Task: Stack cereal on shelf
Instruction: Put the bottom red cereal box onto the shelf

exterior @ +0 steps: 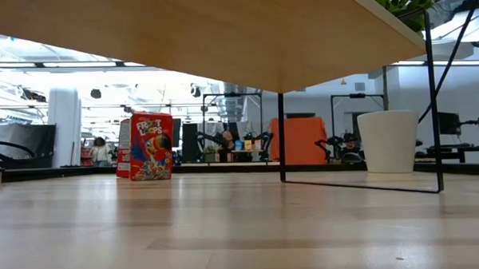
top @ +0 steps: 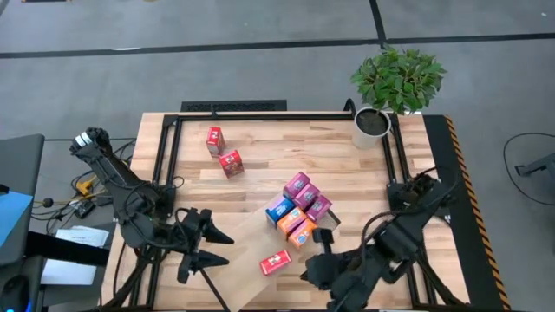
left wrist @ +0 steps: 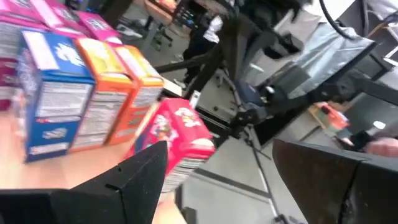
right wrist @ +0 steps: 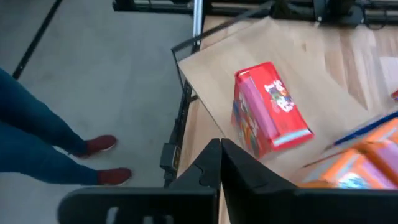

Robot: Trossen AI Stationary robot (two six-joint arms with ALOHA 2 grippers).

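The shelf (top: 250, 227) is a pale board raised over the planked table; the low view shows its underside (exterior: 220, 39). On it stands a cluster of cereal boxes (top: 299, 208), pink, blue and orange. One red box (top: 275, 262) stands near them. Two more red boxes (top: 222, 151) stand on the far left of the tabletop. My left gripper (top: 217, 247) is open, level, left of the lone red box (left wrist: 177, 134), not touching it. My right gripper (right wrist: 221, 152) is shut, just right of that box (right wrist: 267, 115), slanting down at it.
A potted plant (top: 381, 100) stands at the far right corner. The shelf's black frame legs (exterior: 281, 137) stand on the table. A person's legs and red shoes (right wrist: 99, 146) show on the floor by the near edge. Bare planks lie between the two groups of boxes.
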